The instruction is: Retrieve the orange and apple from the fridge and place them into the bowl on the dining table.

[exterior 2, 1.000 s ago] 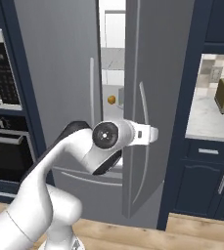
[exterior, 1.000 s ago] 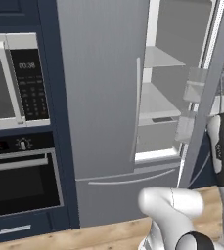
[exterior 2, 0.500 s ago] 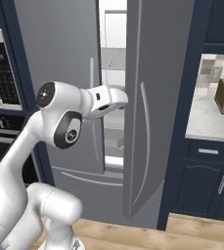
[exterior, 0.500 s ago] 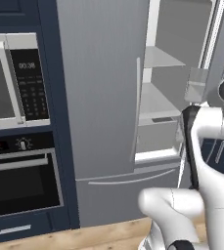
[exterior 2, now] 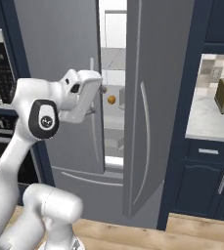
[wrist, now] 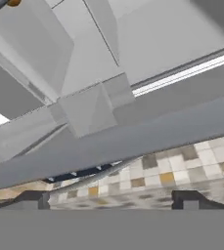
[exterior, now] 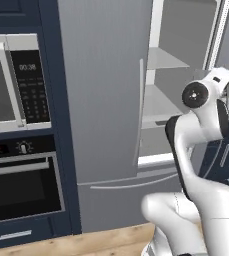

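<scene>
Over the last second the arm swings upward in front of the fridge [exterior 2: 147, 97]. In the right base view the wrist, earlier low at the door gap with its round joint facing the camera, now sits higher and further left, and the end effector [exterior 2: 101, 89] points right toward the opening between the doors. The orange [exterior 2: 111, 99] on the shelf inside, earlier in view above the wrist, now shows just right of the end effector. In the left base view the arm now stands taller, its round joint raised near the open door.
</scene>
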Robot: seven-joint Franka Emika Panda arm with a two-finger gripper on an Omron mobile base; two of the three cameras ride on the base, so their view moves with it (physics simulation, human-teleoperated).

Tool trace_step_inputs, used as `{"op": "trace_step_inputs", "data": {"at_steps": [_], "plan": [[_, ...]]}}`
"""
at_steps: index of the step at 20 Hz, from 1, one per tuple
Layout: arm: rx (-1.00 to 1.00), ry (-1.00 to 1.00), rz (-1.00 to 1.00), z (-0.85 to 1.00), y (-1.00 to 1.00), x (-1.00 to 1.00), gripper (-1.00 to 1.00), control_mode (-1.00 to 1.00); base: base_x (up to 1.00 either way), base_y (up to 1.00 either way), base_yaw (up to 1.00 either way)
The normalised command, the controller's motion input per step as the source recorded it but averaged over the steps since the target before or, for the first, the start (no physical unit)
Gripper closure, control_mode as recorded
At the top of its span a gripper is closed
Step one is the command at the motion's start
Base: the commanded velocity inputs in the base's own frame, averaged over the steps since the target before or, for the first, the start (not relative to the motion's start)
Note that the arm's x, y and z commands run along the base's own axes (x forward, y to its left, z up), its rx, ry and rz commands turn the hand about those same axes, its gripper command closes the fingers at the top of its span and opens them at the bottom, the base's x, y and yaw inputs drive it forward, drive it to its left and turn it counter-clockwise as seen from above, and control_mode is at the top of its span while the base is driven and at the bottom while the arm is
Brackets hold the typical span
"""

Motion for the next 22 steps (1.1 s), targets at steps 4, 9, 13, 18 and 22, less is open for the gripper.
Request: {"op": "trace_step_inputs", "data": {"at_steps": [4,9,13,18,22], "plan": [[-0.40,0.41,0.00,0.23,0.22,0.22,-1.00,-1.00,0.00,0.00,0.00],[-0.18,0.43,-0.01,0.04,-0.02,0.63,-1.00,-1.00,0.00,0.00,0.00],[-0.02,0.14,0.00,0.00,-0.28,0.63,-1.00,-1.00,0.00,0.00,0.00],[0.00,0.18,0.00,0.00,-0.64,0.33,-1.00,-1.00,0.00,0.00,0.00],[0.00,0.18,0.00,0.00,-0.75,0.22,-1.00,-1.00,0.00,0.00,0.00]]}}
